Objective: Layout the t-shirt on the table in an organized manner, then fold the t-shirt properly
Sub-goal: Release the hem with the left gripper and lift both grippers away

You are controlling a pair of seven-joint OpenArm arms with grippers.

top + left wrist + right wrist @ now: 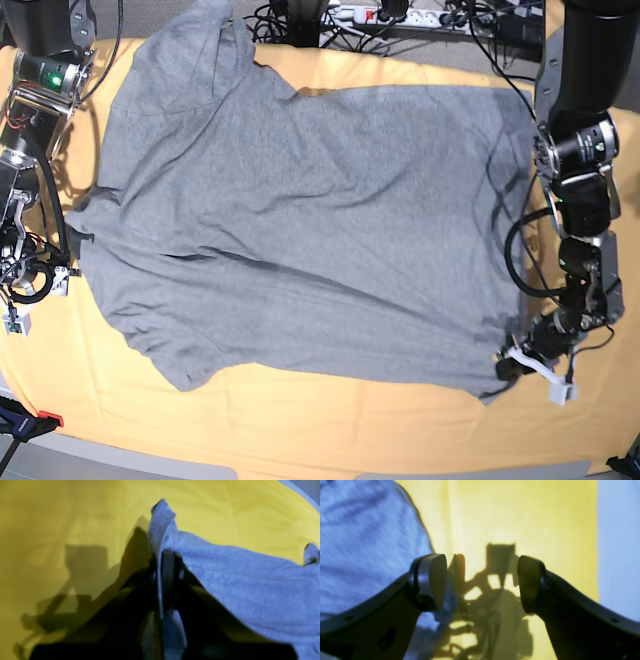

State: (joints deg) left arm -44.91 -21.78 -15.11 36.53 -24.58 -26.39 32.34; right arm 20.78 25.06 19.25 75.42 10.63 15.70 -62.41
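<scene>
The grey t-shirt (300,220) lies spread across the yellow-orange table (300,420), plain side up, with one sleeve hanging past the far edge. My left gripper (508,362) is at the shirt's near right corner. In the left wrist view the left gripper (167,562) is shut on a fold of the t-shirt (250,585), and the fabric rises above the jaws. At the shirt's left edge my right gripper (55,270) is beside the near sleeve. The right wrist view shows the right gripper (480,583) open, nothing between its fingers, one finger over the t-shirt (357,542) edge.
A power strip and cables (400,15) lie beyond the table's far edge. A small red and black object (40,420) sits at the near left corner. Bare cloth runs along the front of the table (62,517), where the arm casts a shadow.
</scene>
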